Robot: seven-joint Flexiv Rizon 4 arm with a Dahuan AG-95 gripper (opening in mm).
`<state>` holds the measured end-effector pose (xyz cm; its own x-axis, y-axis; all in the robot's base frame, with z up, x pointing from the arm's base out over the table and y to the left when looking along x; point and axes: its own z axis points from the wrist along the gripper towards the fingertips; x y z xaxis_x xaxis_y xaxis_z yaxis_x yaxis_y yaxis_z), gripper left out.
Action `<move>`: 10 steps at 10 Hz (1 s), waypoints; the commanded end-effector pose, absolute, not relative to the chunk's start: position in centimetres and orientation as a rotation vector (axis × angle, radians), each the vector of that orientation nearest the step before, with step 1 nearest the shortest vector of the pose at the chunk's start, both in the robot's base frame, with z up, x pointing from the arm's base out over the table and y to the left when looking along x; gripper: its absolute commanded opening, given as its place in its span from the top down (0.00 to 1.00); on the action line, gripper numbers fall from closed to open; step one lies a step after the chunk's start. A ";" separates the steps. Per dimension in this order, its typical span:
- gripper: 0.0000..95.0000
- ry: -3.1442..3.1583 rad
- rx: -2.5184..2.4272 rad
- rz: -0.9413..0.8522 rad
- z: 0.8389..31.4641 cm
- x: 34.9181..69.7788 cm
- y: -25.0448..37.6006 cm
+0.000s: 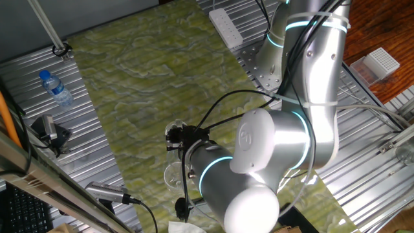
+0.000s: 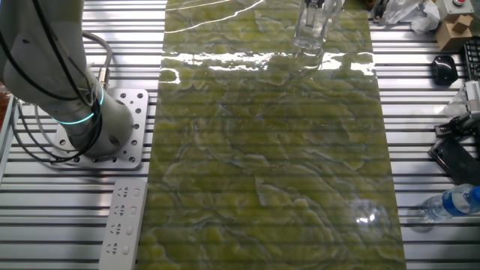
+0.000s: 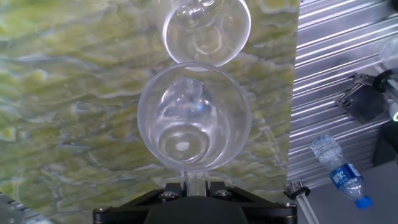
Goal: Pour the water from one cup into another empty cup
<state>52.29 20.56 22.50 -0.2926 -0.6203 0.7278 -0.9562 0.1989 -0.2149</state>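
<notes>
In the hand view a clear glass cup (image 3: 194, 117) fills the middle, its mouth facing the camera. My gripper (image 3: 194, 182) is shut on its handle, with glass showing between the jaws. Faint reflections at the cup's bottom may be the water (image 3: 183, 144); I cannot tell for sure. The other clear cup (image 3: 205, 28) stands just beyond it on the green mat (image 3: 62, 93), and the two rims look almost touching. In one fixed view the gripper (image 1: 178, 136) holds the cup (image 1: 173, 127) above the other cup (image 1: 173, 173). The other fixed view shows the held cup (image 2: 310, 24) at the mat's far end.
A small blue-capped plastic bottle (image 3: 341, 173) lies on the ribbed metal table (image 3: 336, 62) beside the mat. A black device (image 3: 370, 99) sits near it. A white power strip (image 2: 124, 221) lies by the arm's base (image 2: 97, 127). A mouse (image 2: 444, 69) and boxes sit at the table's far corner.
</notes>
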 end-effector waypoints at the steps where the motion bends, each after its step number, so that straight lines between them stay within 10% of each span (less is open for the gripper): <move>1: 1.00 -1.989 1.463 0.909 22.5 52.3 20.5; 10: 1.00 -1.979 1.422 0.928 22.7 52.5 20.6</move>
